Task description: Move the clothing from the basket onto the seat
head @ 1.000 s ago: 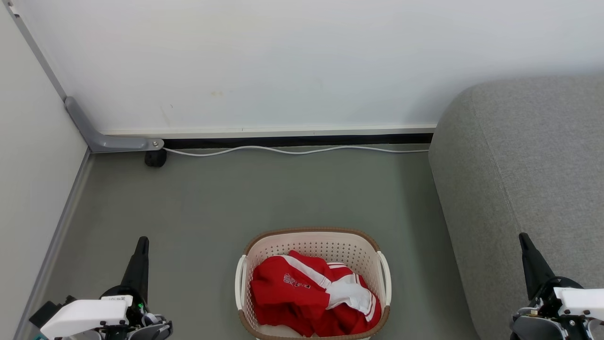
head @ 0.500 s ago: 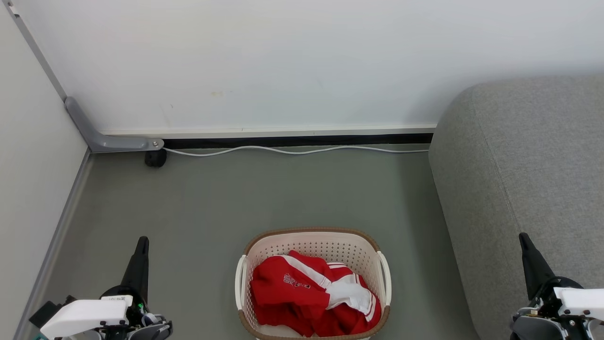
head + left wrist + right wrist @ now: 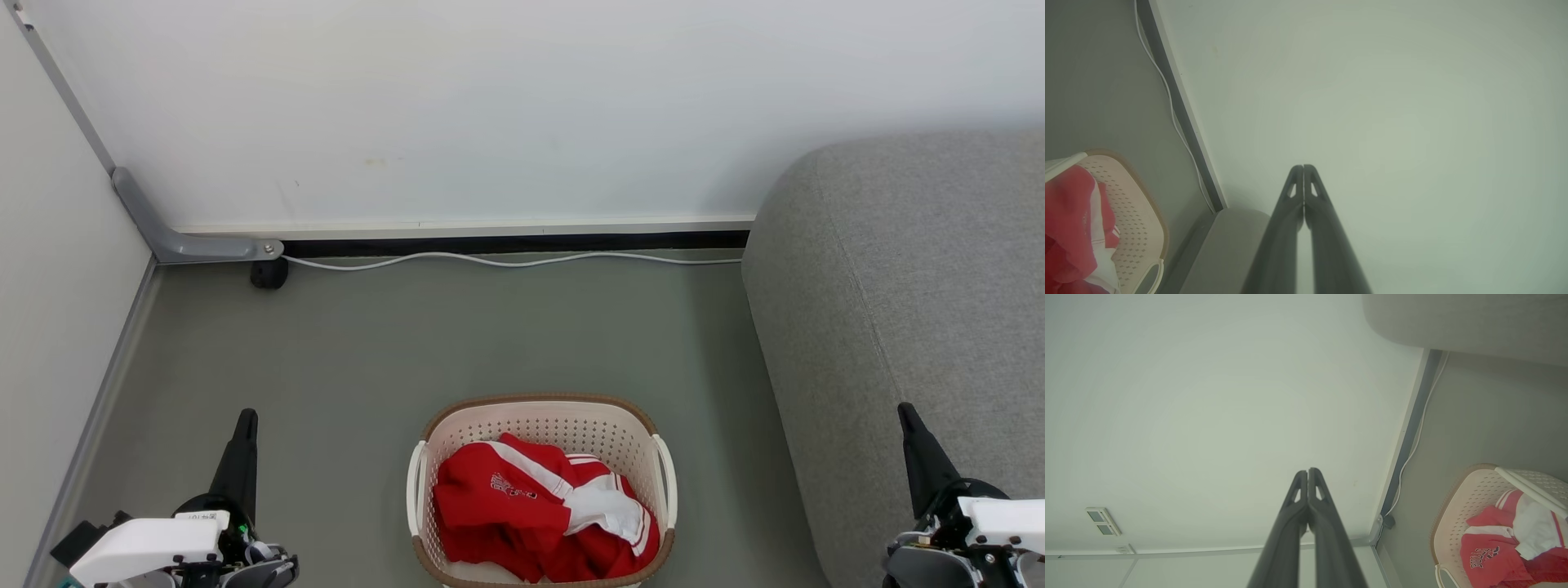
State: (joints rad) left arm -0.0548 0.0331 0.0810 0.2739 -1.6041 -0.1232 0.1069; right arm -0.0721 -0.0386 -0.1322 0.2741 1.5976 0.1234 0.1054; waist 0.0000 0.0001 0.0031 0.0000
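Clothing lies heaped inside the basket; the seat, right of the basket, is bare. The 2 sets, left jaws and right jaws, are fully closed and empty, flanking the basket. Left jaws judged nearer.

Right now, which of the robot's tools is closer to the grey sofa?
Right. The right tool is at the near edge of the sofa; the left tool is on the far side of the basket.
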